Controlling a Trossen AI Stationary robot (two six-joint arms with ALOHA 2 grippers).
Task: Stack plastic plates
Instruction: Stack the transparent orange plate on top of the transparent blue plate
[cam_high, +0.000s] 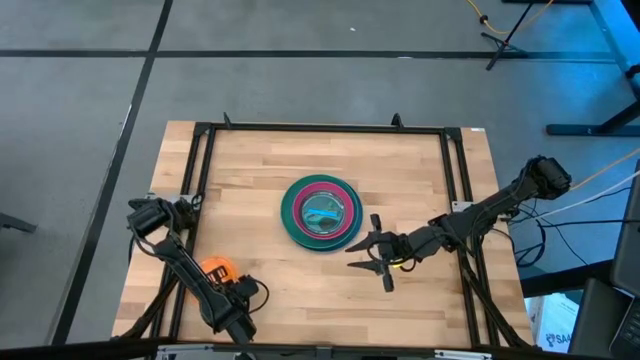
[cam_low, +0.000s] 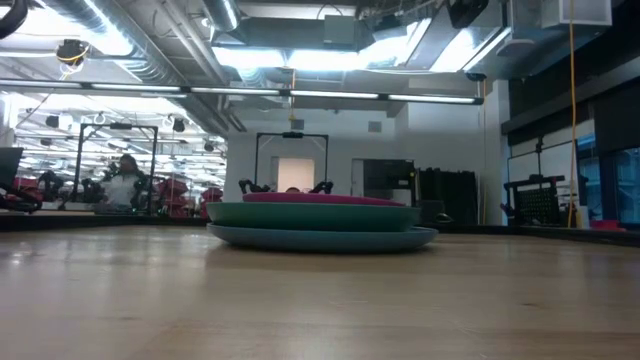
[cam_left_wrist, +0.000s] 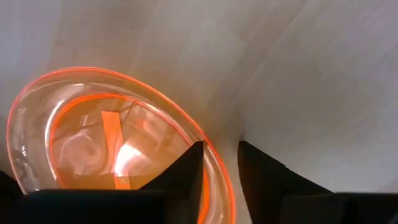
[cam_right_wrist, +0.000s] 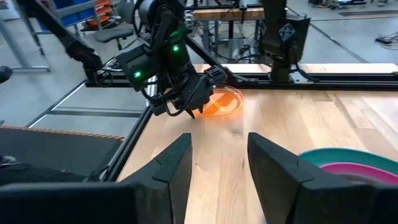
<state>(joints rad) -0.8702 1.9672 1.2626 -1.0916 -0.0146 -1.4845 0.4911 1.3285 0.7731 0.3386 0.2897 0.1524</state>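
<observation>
A stack of plastic plates (cam_high: 320, 212) lies at the table's middle: a blue one at the bottom (cam_low: 320, 238), then teal, magenta and a small cyan one on top. A small translucent orange plate (cam_left_wrist: 118, 143) lies flat on the wood near the near left corner (cam_high: 214, 268). My left gripper (cam_left_wrist: 221, 171) points down over that plate's rim and is closing, nearly shut, one finger over the inside and one outside. My right gripper (cam_high: 375, 255) hovers open and empty just right of the stack, its fingers (cam_right_wrist: 217, 162) pointing toward the table's left. My left gripper stands astride the orange plate's rim (cam_left_wrist: 217, 180), coming from above and pointing down. One finger (cam_left_wrist: 186, 165) is over the plate's inside and the other (cam_left_wrist: 267, 177) is over the bare wood outside. Whether either finger touches the plate, I cannot tell.
A black metal frame (cam_high: 320, 128) runs along the table's edges. Bare wood lies between the orange plate and the stack (cam_right_wrist: 348, 165). In the room beyond the far edge a person (cam_low: 125, 180) sits at a distance.
</observation>
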